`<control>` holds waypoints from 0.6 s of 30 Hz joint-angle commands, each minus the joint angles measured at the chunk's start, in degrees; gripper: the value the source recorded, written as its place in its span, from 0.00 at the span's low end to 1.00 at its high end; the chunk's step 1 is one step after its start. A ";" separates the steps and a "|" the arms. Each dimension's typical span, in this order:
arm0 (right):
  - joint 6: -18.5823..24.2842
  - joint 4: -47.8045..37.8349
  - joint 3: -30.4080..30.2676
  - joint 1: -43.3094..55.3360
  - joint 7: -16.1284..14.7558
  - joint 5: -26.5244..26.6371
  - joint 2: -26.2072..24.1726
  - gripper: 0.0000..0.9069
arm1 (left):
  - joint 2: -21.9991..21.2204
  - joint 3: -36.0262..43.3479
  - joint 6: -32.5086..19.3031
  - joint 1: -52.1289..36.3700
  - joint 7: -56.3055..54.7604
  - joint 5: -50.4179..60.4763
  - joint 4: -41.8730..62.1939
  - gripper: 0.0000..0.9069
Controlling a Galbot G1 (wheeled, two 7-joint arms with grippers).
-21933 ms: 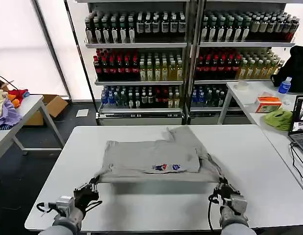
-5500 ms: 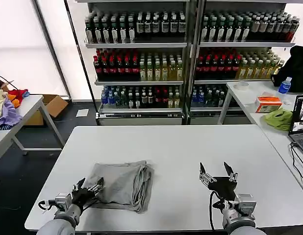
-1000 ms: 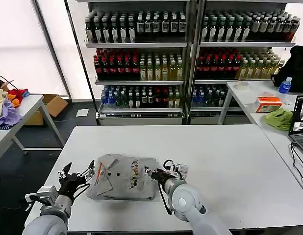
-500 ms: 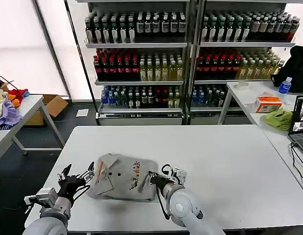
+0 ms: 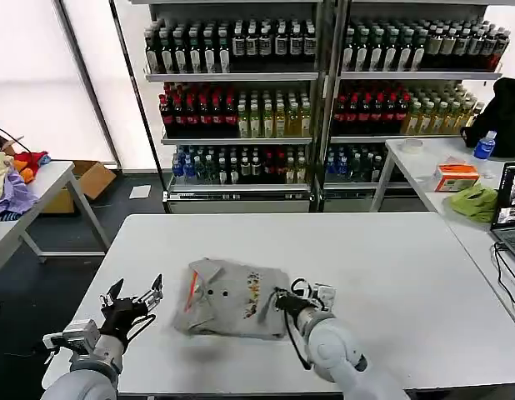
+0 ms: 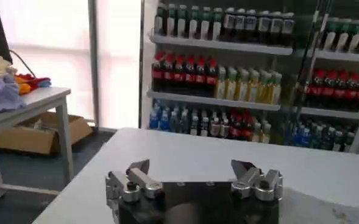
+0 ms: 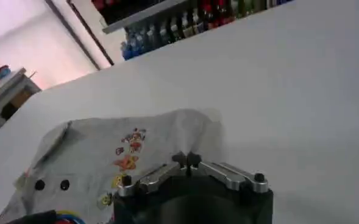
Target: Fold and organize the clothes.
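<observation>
Grey cotton, folded into a rough bundle, is lying on the near half of the white table (image 5: 391,250): the shirt (image 5: 232,300), with its red-orange collar lining and two dark buttons turned up on its left side and a multicoloured print near the middle. Its right edge is being pinched by the right gripper (image 5: 280,302), whose fingertips are seen meeting on the cloth in the right wrist view (image 7: 187,161). Just left of the shirt, the left gripper (image 5: 132,297) is being held spread wide and holding nothing, apart from the fabric; its two fingers are standing well separated in the left wrist view (image 6: 194,176). Wide bare tabletop is lying open behind the shirt and to its right. How many layers are lying under the top fold cannot be told, and the shirt's underside is being hidden.
</observation>
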 commanded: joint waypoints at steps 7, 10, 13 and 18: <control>0.21 -10.86 -0.04 11.05 -10.88 -12.97 -16.93 0.00 | -0.61 -0.23 -0.15 -0.78 0.08 -0.11 -0.21 1.00; 0.66 -13.48 0.83 11.10 -13.34 -20.67 -16.54 0.00 | -0.63 -0.33 -0.17 -0.64 0.09 -0.12 -0.44 1.00; 0.60 -14.98 2.35 10.77 -14.99 -27.04 -16.34 0.22 | -0.87 -0.24 -0.17 -0.58 0.08 -0.11 -0.52 1.00; 0.34 -11.48 7.00 7.26 -15.40 -32.73 -15.69 1.00 | -1.21 0.18 -0.21 -0.47 0.08 -0.04 -0.36 1.00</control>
